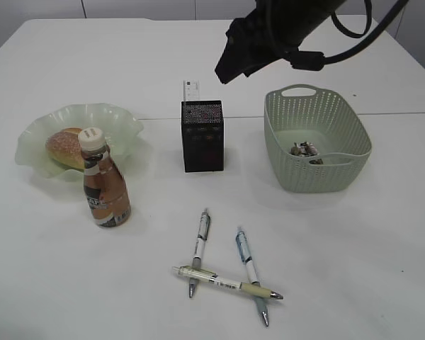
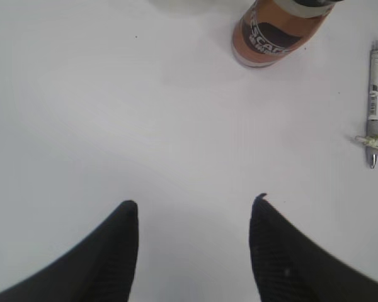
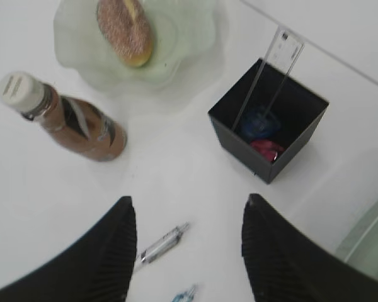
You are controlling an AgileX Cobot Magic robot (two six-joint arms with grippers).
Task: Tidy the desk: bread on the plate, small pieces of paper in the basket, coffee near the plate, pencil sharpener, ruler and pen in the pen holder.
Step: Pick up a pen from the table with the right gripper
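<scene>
While the right tool [image 3: 186,251] hangs high over the middle of the surface [image 1: 354,283], here is the layout.

Right tool: wide apart, gripping nothing; in the exterior view it sits dark above the holder [image 1: 202,134] and basket [image 1: 316,138].
Left tool [image 2: 194,245]: fingers spread wide, nothing between them, high over bare white surface.
Pens: three lie near the front edge. One [image 1: 200,251] angles upright, one [image 1: 251,275] beside it to the right, one [image 1: 227,282] lies across both, touching them. From the right wrist they sit just below the tool; from the left wrist they are off to the right.
Holder: black box, open top, ruler [image 3: 268,75] standing in it, blue and red items at the bottom.
Bottle [image 1: 104,188]: upright, just in front of the plate [image 1: 120,120].
Bread [image 1: 65,147]: on the plate.
Basket: right side, paper scraps [image 1: 304,149] inside.
Open room: wide bare surface around the pens, left and right of them.
</scene>
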